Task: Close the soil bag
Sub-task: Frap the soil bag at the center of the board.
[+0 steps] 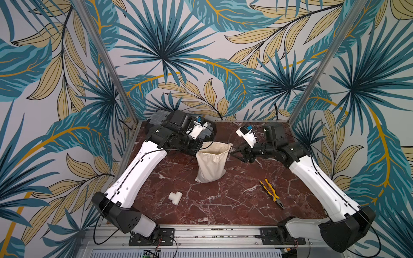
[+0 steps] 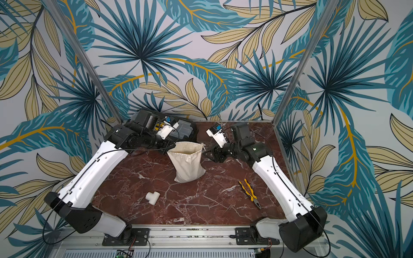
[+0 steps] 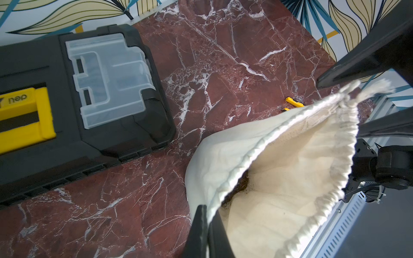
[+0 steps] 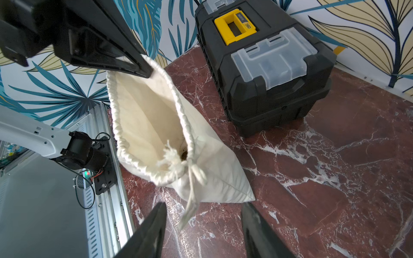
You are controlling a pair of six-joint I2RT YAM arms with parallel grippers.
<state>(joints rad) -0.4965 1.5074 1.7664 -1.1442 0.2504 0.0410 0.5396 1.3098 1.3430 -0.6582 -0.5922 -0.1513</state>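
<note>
The red-brown marbled table point(image 1: 223, 212) carries everything, and the soil bag point(image 1: 212, 163) stands roughly at its middle, upright on its base, with its mouth gaping wide in both top views. Behind the soil bag, toward the back wall and on the left arm's side, sits the black toolbox point(image 4: 257, 100) with a yellow handle and clear lid trays; it is close to the bag but apart from it. Dark soil point(image 3: 243, 187) shows deep inside the cream cloth. The left tool point(image 3: 206, 214) reaches the bag's rim from the toolbox side, its jaws pressed together and pinching the gathered hem, which it holds up. The right tool point(image 4: 203, 210) is at the opposite side of the rim, just beside the knotted end of the drawstring, with its jaws spread. The thin cord point(image 4: 192, 196) hangs down the bag's outer wall and dangles between those spread jaws, and neither finger visibly touches it. In front of the bag, on the right arm's side and well apart from it, lie yellow-handled pliers point(image 1: 271, 193) flat on the table. In front of the bag on the left arm's side, nearer than the pliers, a small white pipe tee point(image 1: 175, 197) lies on the table.
</note>
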